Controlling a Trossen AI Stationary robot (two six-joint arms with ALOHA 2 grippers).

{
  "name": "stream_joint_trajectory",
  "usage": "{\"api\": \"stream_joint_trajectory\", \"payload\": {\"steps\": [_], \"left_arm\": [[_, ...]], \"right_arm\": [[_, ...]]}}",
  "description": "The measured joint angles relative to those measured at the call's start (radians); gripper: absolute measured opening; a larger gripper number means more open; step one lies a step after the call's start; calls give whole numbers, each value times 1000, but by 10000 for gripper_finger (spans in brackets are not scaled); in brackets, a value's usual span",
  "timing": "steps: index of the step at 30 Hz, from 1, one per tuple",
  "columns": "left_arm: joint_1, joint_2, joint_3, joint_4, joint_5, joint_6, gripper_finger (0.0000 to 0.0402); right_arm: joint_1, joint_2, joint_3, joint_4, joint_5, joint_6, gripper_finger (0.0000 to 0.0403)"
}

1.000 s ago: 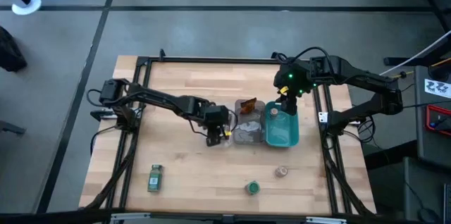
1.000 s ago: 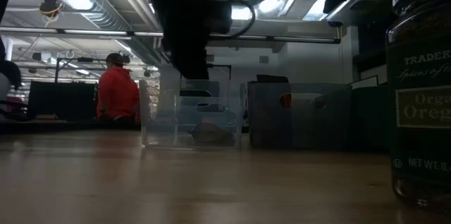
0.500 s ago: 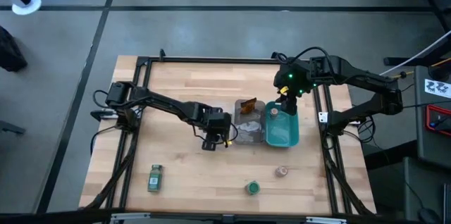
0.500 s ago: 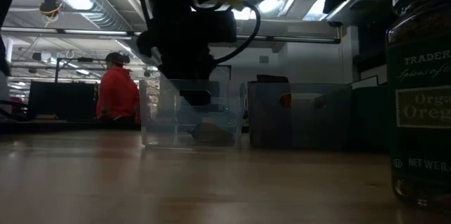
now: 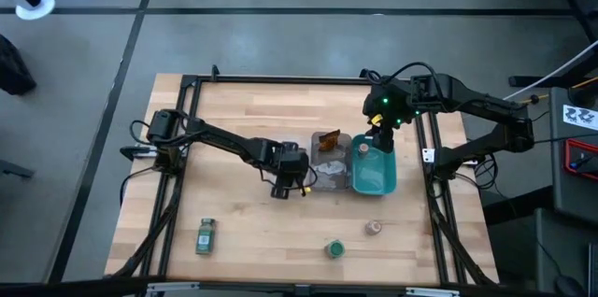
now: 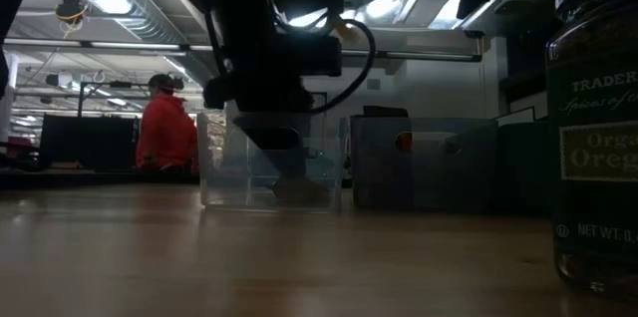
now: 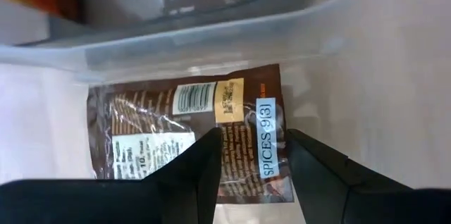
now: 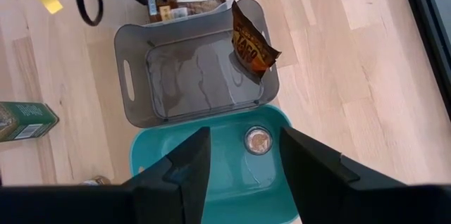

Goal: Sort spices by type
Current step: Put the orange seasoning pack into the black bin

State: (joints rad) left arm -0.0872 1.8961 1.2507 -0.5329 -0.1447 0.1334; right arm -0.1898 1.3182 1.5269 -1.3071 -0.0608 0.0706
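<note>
One brown sachet lies flat in the clear tray. My left gripper is open and reaches down into that tray, a finger on either side of the sachet's labelled end. The other sachet leans on the grey tray's corner. A jar with a pinkish-brown lid stands in the teal tray. My right gripper is open and hovers above the teal tray. On the table's near part are a green jar lying down, a green-lidded jar and a pinkish-brown-lidded jar. My left gripper comes from above, pointing down, with its open fingers over the sachet's labelled end. I cannot tell whether they touch it. The sachet lies flat on the clear tray's floor.
The three trays stand side by side at the table's middle: clear, grey, teal. A large oregano jar fills the low view's right edge. A person in red stands far behind the table. Bare wood lies left of the trays.
My left gripper has gone down into the clear tray toward the sachet, shifting slightly toward the table's right and near edge. My right arm has kept still.
</note>
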Motion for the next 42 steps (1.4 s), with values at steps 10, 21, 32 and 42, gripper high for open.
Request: {"api": "stream_joint_trajectory", "payload": {"steps": [10, 21, 32, 42], "left_arm": [[0, 8, 2, -6, -45, 4, 143], [-3, 25, 0, -9, -58, 2, 143], [-3, 40, 2, -3, -64, 4, 99], [-3, 40, 2, -5, -65, -22, 14]], "right_arm": [[0, 0, 0, 0, 0, 0, 170], [0, 0, 0, 0, 0, -1, 170], [0, 0, 0, -1, 0, -1, 170], [0, 0, 0, -1, 0, -1, 170]]}}
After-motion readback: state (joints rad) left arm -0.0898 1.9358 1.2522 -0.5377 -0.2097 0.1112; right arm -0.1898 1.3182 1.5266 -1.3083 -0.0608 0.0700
